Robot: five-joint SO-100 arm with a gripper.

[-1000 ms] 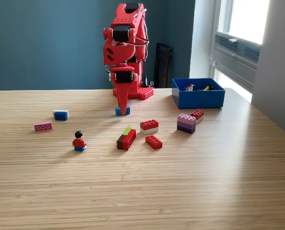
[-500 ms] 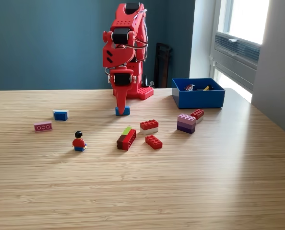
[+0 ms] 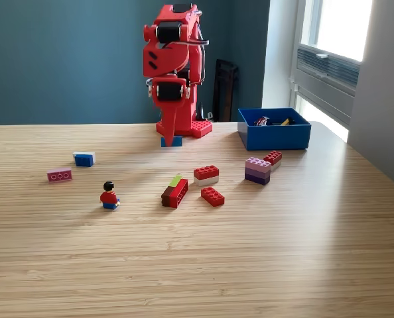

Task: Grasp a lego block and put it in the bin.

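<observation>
Light wood-grain table (image 3: 197,265) in front of a dark teal wall, window off to the exterior view's right. One red arm (image 3: 174,59) sits at the back of the table, and its gripper (image 3: 170,138) points straight down with a small blue lego block (image 3: 172,141) pinched between the jaws. The block looks lifted just clear of the tabletop, in front of the arm's base.

Counting what's loose on the table:
- one pink flat brick (image 3: 60,175) far on the exterior view's left
- one blue-and-white piece (image 3: 84,159) just behind it
- one minifigure (image 3: 109,196), black hair, red top, blue legs, standing upright
- one dark red block with a green bit on it (image 3: 175,192) near the middle
- one red-on-white brick (image 3: 206,175) just beside that
- one plain red brick (image 3: 212,196) in front of it
- one purple stack (image 3: 257,170), with a small red piece (image 3: 273,158) touching or nearly touching its far side

One container: the blue bin (image 3: 274,130), to the exterior view's right of the arm, well apart from the held block. A few small pieces show inside over the rim, something reddish and something yellow, too small to count properly.
</observation>
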